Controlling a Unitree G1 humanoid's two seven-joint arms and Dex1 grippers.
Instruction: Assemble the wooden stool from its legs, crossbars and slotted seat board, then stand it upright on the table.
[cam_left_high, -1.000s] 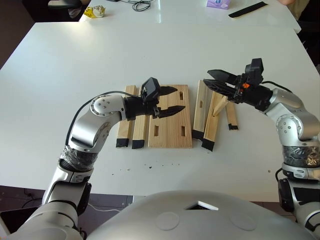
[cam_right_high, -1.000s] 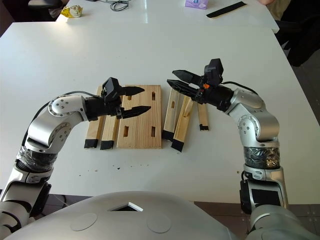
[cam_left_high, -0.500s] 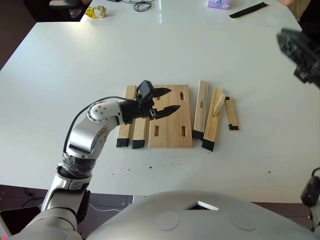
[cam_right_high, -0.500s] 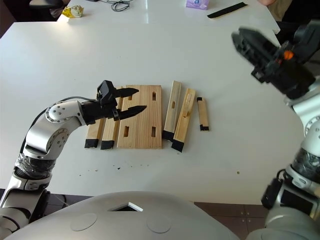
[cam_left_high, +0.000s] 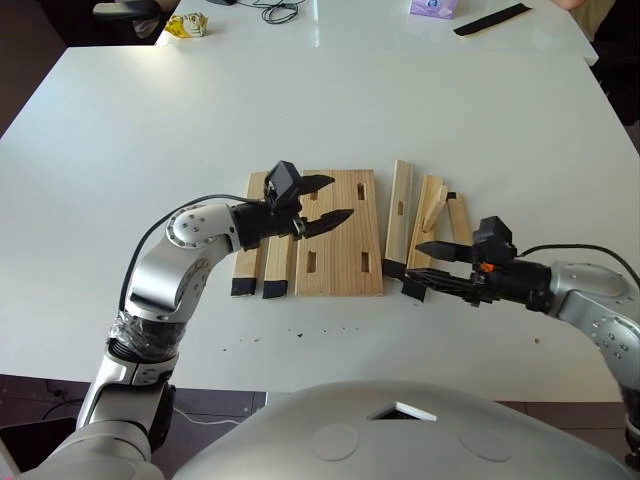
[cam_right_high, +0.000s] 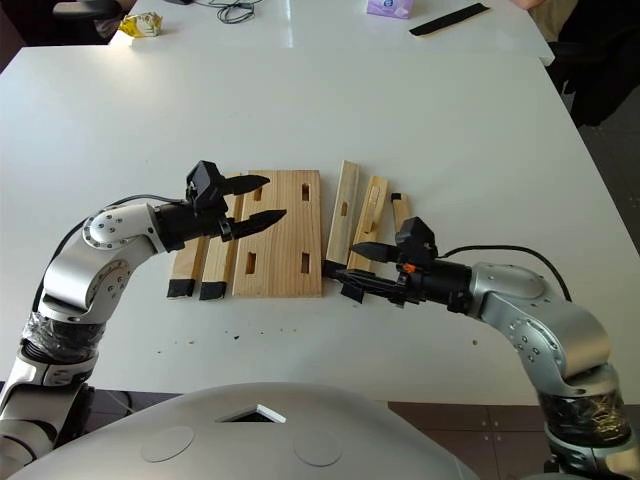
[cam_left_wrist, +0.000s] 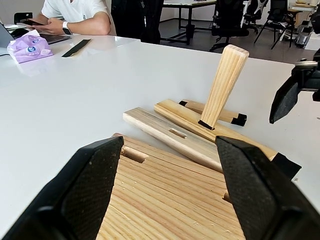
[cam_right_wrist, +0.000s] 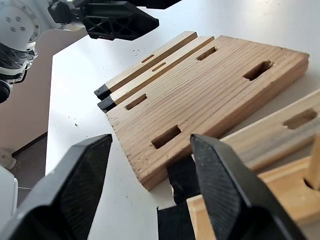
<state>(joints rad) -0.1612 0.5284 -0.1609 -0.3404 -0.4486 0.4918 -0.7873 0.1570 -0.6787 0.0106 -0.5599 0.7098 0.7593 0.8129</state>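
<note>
Nothing written, numbered or signed can be read in any view. The purple packet (cam_left_wrist: 22, 50), lying on the counter (cam_left_high: 300, 100) far beyond the slotted seat board (cam_left_high: 340, 272), bears a small round blue mark, too small to make out. The yellow wrapper (cam_left_high: 188, 24), equally far beyond that board, is too small to tell.

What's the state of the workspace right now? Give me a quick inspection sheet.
Surface: white table, dark specks near its front edge.
Job's things: slotted seat board flat; two left legs beside it; two right legs, one with a crossbar standing tilted on it; second crossbar lying farthest right.
Clutter: yellow wrapper, purple tissue pack, black strip at the far edge.
Grippers: left gripper open over the seat board; right gripper open at the right legs' near ends.
Cables: loose cable at the far edge.
Surroundings: office chairs beyond the table.
</note>
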